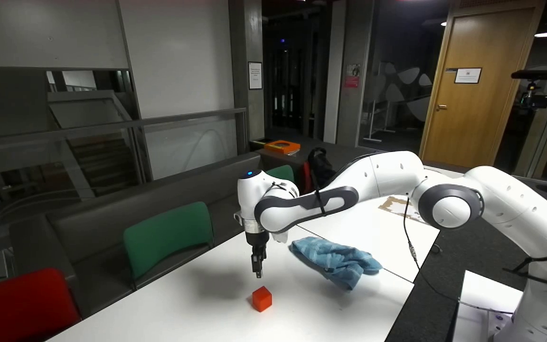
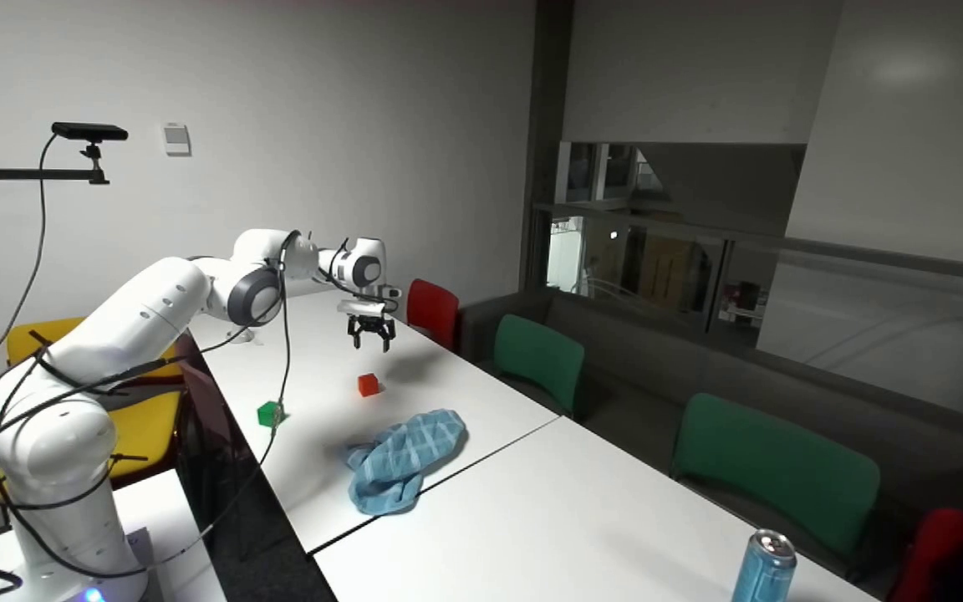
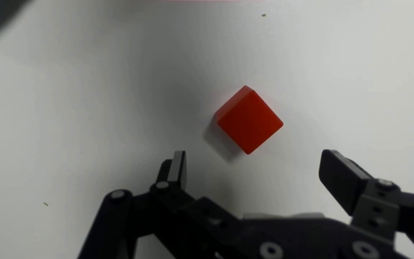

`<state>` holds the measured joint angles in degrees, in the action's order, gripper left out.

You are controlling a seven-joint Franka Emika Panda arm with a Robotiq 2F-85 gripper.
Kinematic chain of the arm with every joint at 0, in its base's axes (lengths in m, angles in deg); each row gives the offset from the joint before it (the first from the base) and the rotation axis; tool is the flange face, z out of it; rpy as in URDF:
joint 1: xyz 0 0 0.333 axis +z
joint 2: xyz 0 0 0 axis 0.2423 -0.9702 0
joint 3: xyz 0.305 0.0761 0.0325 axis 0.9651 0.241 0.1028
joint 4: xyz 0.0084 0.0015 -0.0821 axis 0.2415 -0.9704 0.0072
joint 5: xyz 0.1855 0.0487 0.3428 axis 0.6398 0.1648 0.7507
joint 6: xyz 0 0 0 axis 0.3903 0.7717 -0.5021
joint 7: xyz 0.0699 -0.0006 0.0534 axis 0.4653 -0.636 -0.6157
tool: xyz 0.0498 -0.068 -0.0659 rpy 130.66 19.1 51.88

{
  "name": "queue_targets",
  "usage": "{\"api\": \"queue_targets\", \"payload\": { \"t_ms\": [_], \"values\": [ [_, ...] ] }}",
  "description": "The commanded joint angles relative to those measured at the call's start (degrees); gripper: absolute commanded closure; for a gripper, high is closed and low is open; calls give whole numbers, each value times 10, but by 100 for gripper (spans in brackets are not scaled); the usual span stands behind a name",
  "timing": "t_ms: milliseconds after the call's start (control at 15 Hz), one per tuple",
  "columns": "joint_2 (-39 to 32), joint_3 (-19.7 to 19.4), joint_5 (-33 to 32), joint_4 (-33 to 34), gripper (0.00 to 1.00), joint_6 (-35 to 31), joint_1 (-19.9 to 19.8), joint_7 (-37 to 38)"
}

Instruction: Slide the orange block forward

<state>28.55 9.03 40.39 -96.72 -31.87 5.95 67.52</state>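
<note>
The orange block (image 1: 261, 299) is a small red-orange cube resting on the white table; it also shows in an exterior view (image 2: 368, 385). In the wrist view the block (image 3: 250, 122) sits turned cornerwise, above the gap between the fingertips. My gripper (image 3: 255, 158) is open, with its two black fingers wide apart and nothing between them. In both exterior views the gripper (image 1: 258, 271) points down and hangs above the table beside the block, apart from it; its spread fingers (image 2: 371, 344) show there too.
A crumpled blue checked cloth (image 1: 337, 260) lies on the table near the block, also seen in an exterior view (image 2: 406, 460). A green block (image 2: 269, 413) sits near the table edge. A blue can (image 2: 764, 570) stands farther along. Chairs line the far side; a cable hangs from the arm.
</note>
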Motion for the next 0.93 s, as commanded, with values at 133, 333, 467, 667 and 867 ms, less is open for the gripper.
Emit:
{"api": "queue_targets", "payload": {
  "t_ms": [133, 333, 467, 667, 867],
  "values": [
    [-42, 10, 4, 39, 4, -89, 22, 22],
    [-61, 8, -2, 52, 31, -116, 34, 13],
    [-74, 5, -6, 63, 45, -110, 40, 4],
    [-90, -4, -19, 80, 68, -87, 44, -22],
    [-109, -17, -25, 106, 90, -56, 47, -56]
  ]
}}
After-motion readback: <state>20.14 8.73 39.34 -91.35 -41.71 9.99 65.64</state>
